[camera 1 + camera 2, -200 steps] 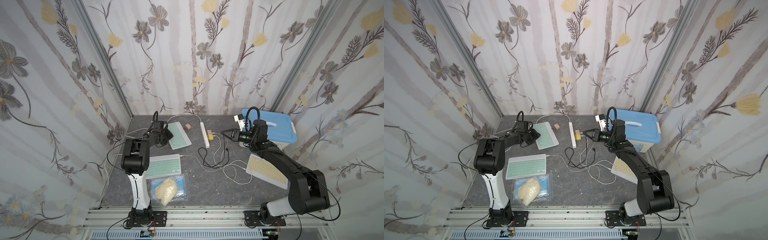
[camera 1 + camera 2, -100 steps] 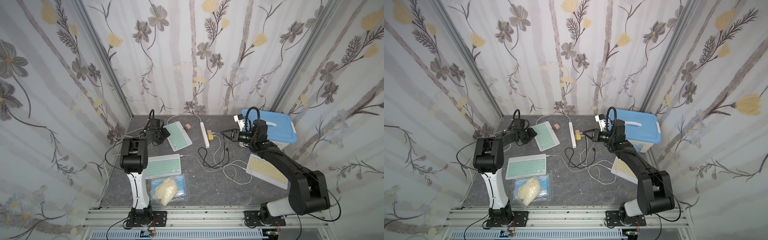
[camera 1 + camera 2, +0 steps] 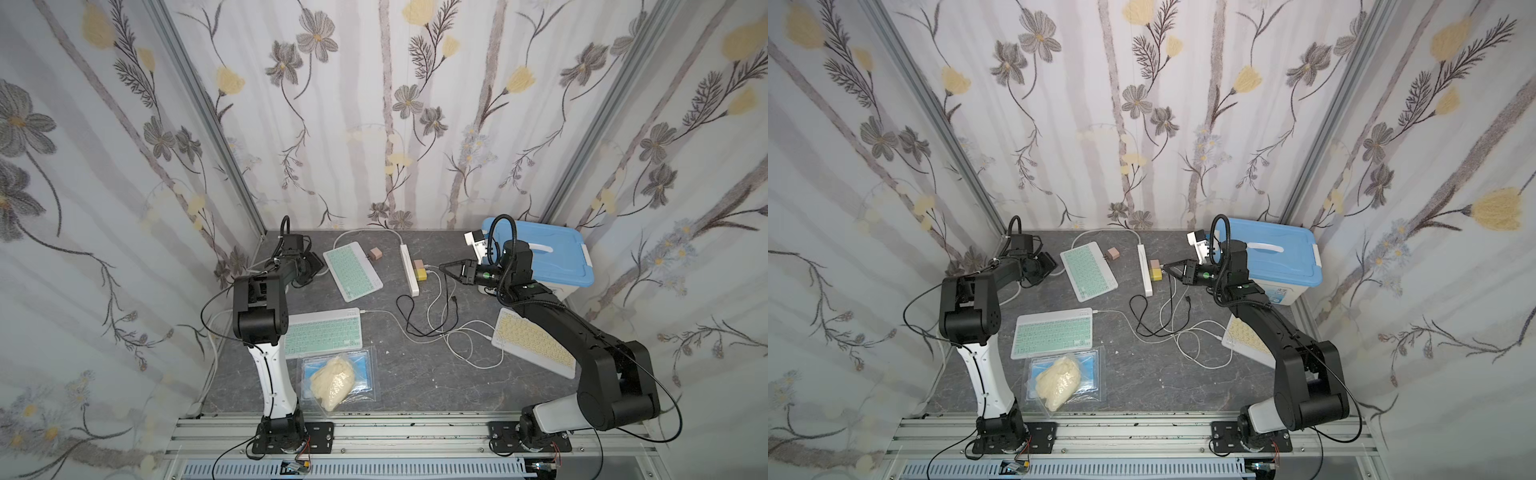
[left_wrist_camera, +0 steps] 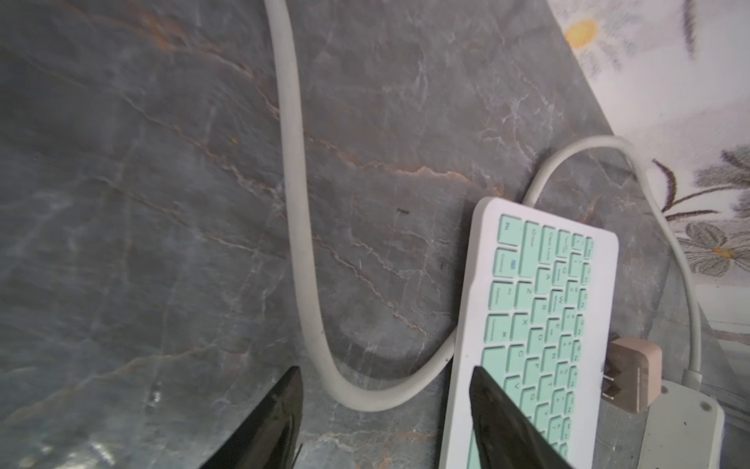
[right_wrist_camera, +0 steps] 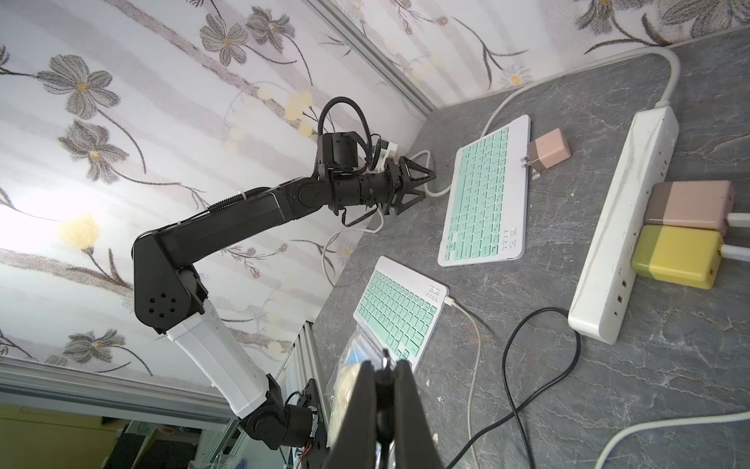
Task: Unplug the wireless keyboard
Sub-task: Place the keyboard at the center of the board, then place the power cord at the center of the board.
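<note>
I count three keyboards: far mint keyboard [image 3: 352, 272], near mint keyboard [image 3: 326, 332], yellow keyboard [image 3: 525, 343]. Three chargers: loose pink charger [image 3: 375, 253], plugged pink charger [image 3: 419, 263], yellow charger [image 3: 422, 274]. One power strip [image 3: 409, 270], one blue bin [image 3: 557, 266], one plastic bag [image 3: 338, 376] before me.

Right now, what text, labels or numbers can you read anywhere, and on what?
"Z", "X", "C", "V": faint key letters on the far green keyboard, left wrist view.
Its other keys, the near green keyboard, the yellow keyboard: too small.
Sticker on the blue box: blurred.
</note>
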